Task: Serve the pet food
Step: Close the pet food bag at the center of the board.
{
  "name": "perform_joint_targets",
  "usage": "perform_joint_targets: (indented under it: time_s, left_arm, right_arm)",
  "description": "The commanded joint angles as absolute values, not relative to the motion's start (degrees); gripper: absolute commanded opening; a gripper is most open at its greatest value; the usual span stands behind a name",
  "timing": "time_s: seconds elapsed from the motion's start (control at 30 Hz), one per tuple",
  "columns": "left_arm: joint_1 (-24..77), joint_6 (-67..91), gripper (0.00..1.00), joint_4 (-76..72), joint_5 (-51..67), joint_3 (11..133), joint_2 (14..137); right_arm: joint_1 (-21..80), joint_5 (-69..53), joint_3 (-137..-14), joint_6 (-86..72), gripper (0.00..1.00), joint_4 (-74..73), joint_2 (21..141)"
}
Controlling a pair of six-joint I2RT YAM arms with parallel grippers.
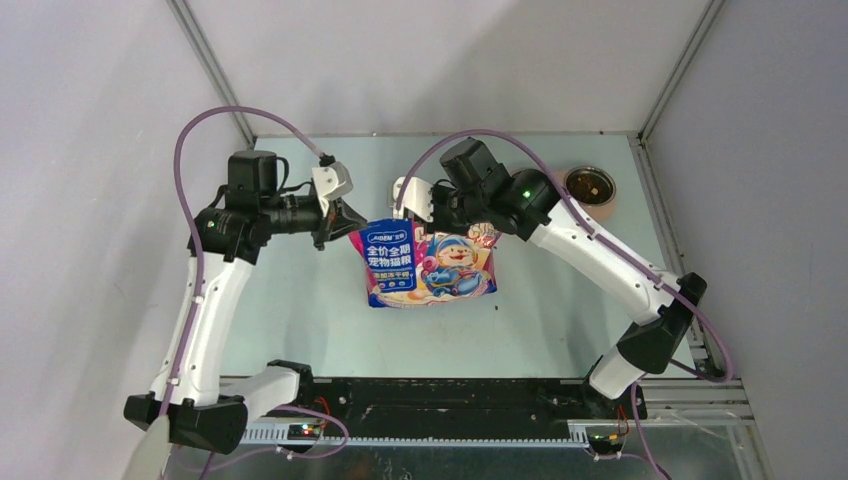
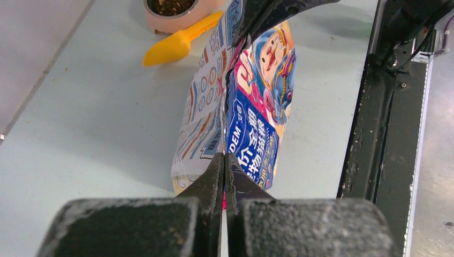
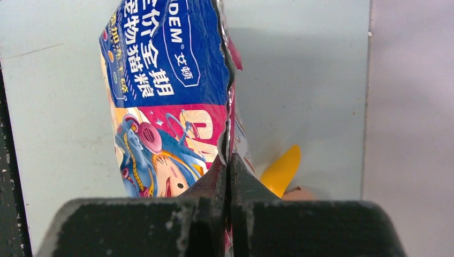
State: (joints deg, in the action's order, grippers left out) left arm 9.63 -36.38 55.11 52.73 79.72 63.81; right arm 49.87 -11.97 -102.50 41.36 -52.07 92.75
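The pet food [image 2: 172, 5] lies as a dark brown grainy layer in a round bowl [image 2: 174, 22] with a pale pink wall. In the overhead view the bowl is at the upper right of the table [image 1: 300, 320], well apart from the arms' bases. In the left wrist view it is cut off by the top edge of the frame. A yellow scoop [image 2: 179, 42] lies flat just beside the bowl, its far end reaching the bowl's wall. It cannot be told whether the two touch. In the middle of the overhead view a glossy blue and pink bag [image 1: 430, 265] hangs between the two arms, its upper edge lifted and its printed face turned towards the camera. The left gripper [image 2: 225, 174] has its jaws pressed together on that edge at the blue, lettered end. The right gripper [image 3: 229, 174] is pinched the same way on the edge at the cartoon end, nearer the bowl. Between the two grips the edge runs as a crumpled seam with its two sides lying together, so what the bag holds cannot be seen. In the right wrist view the scoop's yellow tip and a sliver of the bowl show past the bag, at the lower right.
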Motion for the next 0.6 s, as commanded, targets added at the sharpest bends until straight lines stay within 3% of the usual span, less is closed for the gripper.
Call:
perform_joint_targets:
  time_s: [0.0, 0.07, 0.17, 0.2, 0.4, 0.57]
  left_arm:
    - [9.9, -36.5, 0.0, 52.4, 56.6, 82.8, 61.9]
    - [9.9, -36.6, 0.0, 52.5, 56.6, 82.9, 61.9]
    - [9.9, -36.7, 0.0, 52.7, 56.6, 83.0, 61.9]
    - [9.9, -36.8, 0.0, 52.9, 56.6, 83.1, 61.9]
    - [9.9, -37.5, 0.0, 53.4, 56.5, 82.9, 61.7]
    - [9.9, -37.3, 0.0, 53.5, 56.3, 83.2, 61.7]
  right_arm:
    - [50.4, -8.4, -104.8, 41.9, 0.0, -49.1, 92.8]
    - [50.4, -7.7, -105.3, 41.6, 0.0, -49.5, 92.2]
    - [50.3, -6.3, -104.4, 42.2, 0.4, -51.0, 90.4]
    - [49.9, -6.4, -102.6, 43.1, 0.49, -51.0, 88.8]
    - [48.5, -5.2, -92.7, 46.8, 0.53, -49.1, 81.9]
    - [48.2, -2.4, -87.8, 48.3, 0.47, -45.5, 78.4]
